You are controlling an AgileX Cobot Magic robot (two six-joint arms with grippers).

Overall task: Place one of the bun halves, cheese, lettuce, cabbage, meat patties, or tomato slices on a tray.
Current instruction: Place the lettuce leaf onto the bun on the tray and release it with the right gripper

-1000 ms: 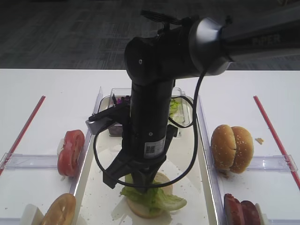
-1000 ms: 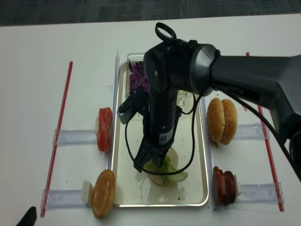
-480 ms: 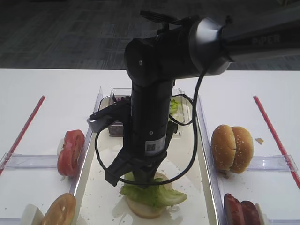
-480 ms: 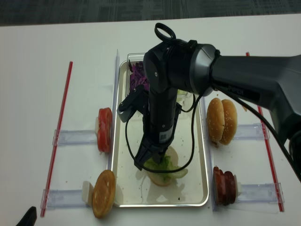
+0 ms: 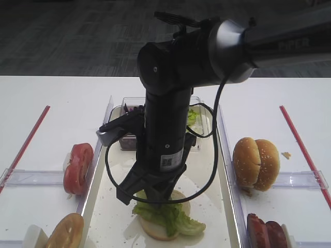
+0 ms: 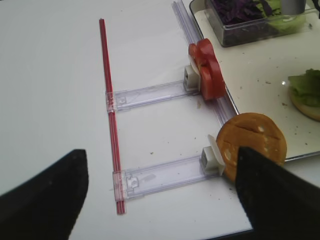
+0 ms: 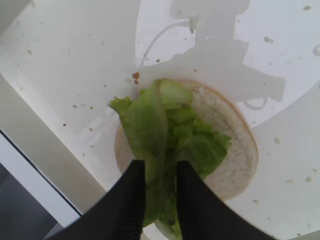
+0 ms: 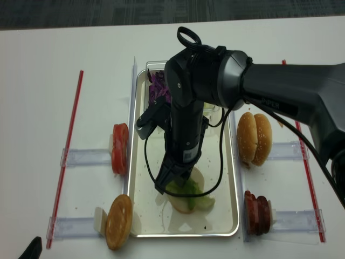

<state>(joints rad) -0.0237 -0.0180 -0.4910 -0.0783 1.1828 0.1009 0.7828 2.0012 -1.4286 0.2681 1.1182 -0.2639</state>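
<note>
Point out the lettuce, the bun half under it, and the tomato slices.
lettuce [image 7: 165,135]: right wrist view, leaf middle.
bun half [image 7: 232,155]: right wrist view, bare cut face.
tomato slices [image 5: 77,168]: exterior high view, front slice.

The lettuce [image 7: 167,142] is light green with paler ribs, on a pale cream bun half [image 7: 232,155] speckled with crumbs. The tray [image 8: 229,183] is cream-white with a silvery rim. Tomato slices [image 6: 206,75] are bright red, the cabbage [image 6: 240,10] dark purple, the meat patties [image 8: 257,211] reddish-brown. Sesame-dotted golden-brown buns [image 5: 256,163] sit on a white table [image 6: 55,100] with a red stripe [image 6: 109,110]. The right gripper [image 7: 160,200] is black.
</note>
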